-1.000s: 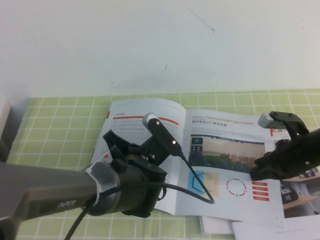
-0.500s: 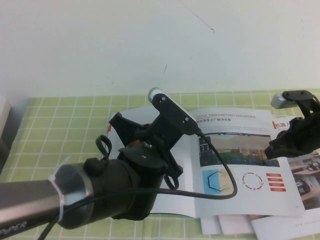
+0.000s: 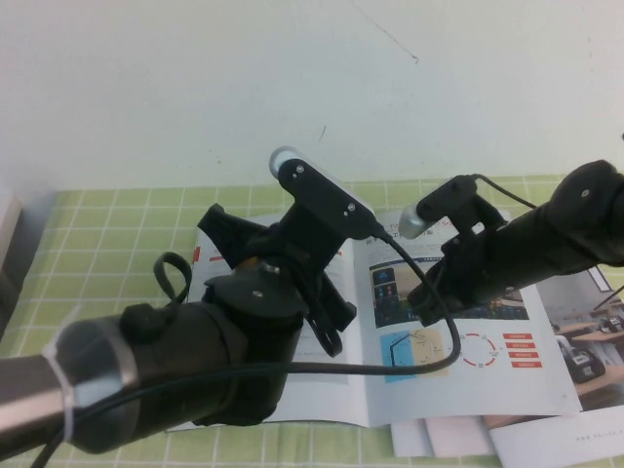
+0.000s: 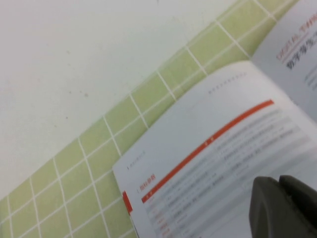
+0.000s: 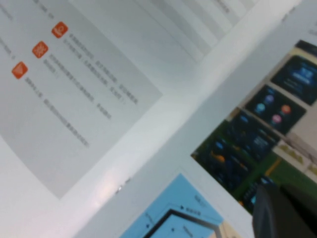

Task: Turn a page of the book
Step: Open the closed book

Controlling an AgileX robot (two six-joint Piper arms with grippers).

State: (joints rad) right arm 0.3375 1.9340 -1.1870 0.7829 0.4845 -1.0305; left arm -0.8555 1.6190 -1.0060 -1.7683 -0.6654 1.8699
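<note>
Both grippers hang over the book (image 3: pixel 458 366); right gripper (image 3: pixel 429 304) nearer its right-hand page (image 3: pixel 546 341), left gripper (image 3: pixel 327 327) beside the spine; I cannot tell either's grip.

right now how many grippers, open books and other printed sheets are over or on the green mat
grippers: 2 (left gripper over the left page, right gripper over the right page)
open book: 1
other printed sheets, overlapping, count unclear: at least 2
total: at least 5
</note>
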